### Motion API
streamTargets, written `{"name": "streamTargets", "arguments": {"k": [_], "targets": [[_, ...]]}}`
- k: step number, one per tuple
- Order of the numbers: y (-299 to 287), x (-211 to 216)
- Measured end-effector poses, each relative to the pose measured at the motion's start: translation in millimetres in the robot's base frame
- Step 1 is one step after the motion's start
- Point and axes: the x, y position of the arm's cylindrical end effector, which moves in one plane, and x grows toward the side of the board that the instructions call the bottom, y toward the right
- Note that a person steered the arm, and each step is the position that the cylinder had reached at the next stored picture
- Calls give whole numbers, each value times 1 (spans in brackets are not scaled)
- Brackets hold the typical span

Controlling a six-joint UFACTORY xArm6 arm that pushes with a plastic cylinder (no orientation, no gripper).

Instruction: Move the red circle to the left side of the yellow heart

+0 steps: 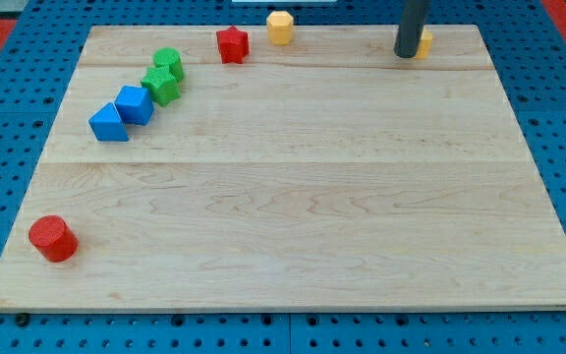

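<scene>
- Wooden board (293, 197) lies on a blue pegboard (8, 118), and you see your dark rod coming down at the view's top right.
- My tip (407, 55) rests on the board near its top edge, right against a yellow block (424, 42) that peeks out from behind the rod on the view's right; most of that block is hidden, so you cannot make out its shape.
- You have no hand to spread or press together here: the arm ends in the bare rod, and it pinches nothing.
- Your red circle (52, 238), a short cylinder, sits at the view's bottom left corner of the board, well apart from the tip and from every other block.
- A second yellow block (280, 27), roughly hexagonal, stands at the top edge near the middle, with a red star (232, 43) just beside it to the view's left.
- Further left you find two green blocks (164, 77) touching each other, then a blue cube (135, 103) and a blue triangle (108, 124), the four running in a slanted line down toward the view's left.
</scene>
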Motion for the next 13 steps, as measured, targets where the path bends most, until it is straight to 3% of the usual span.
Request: {"name": "streamTargets", "arguments": {"k": [2,3,4,5,6,8,9,11,12,13], "targets": [[-40,229],[-149,317],[-302,360],[-443,360],[-476,320],[-341,272],[-302,301],[-342,343],[-308,341],[-247,309]]}}
